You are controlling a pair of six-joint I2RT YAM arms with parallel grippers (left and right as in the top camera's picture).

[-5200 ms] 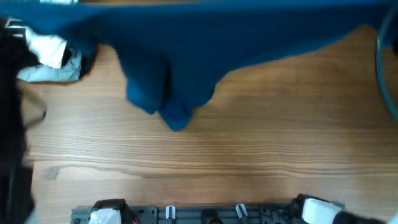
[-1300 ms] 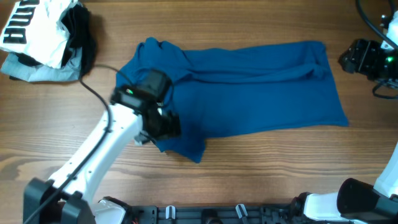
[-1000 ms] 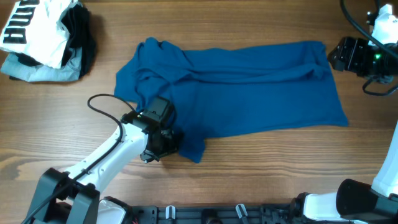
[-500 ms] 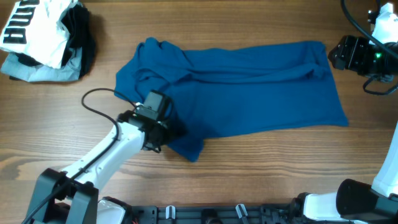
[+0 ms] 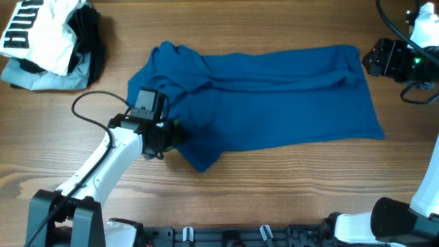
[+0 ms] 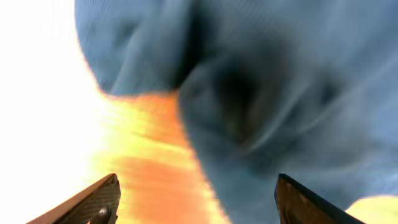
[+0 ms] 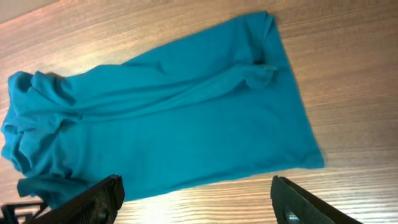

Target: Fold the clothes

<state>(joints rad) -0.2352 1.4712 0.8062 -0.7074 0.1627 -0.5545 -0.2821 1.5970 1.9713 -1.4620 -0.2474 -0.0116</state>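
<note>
The clothes (image 5: 274,96) are one deep-blue garment spread wide across the middle of the table, wrinkled and bunched at its left end. In the overhead view my left gripper (image 5: 168,134) is low at the garment's lower-left edge. The left wrist view is blurred; its gripper (image 6: 199,211) is open, with the edge of the clothes (image 6: 280,93) and bare wood below the wide-apart jaws. My right gripper (image 5: 370,60) hovers at the garment's far right corner. In the right wrist view this gripper (image 7: 196,208) is open and empty, high above the clothes (image 7: 161,106).
A pile of other garments lies at the far left corner: a white one with black lettering (image 5: 34,27), a pale grey one (image 5: 41,79) and a black one (image 5: 92,41). The left arm's cable (image 5: 89,110) loops over the wood. The arm mounts (image 5: 226,234) line the front edge.
The garment, earlier hanging in the air, now lies flat. My left gripper slid left and up along the lower-left edge, and that corner shifted slightly left. The right arm moved down.
</note>
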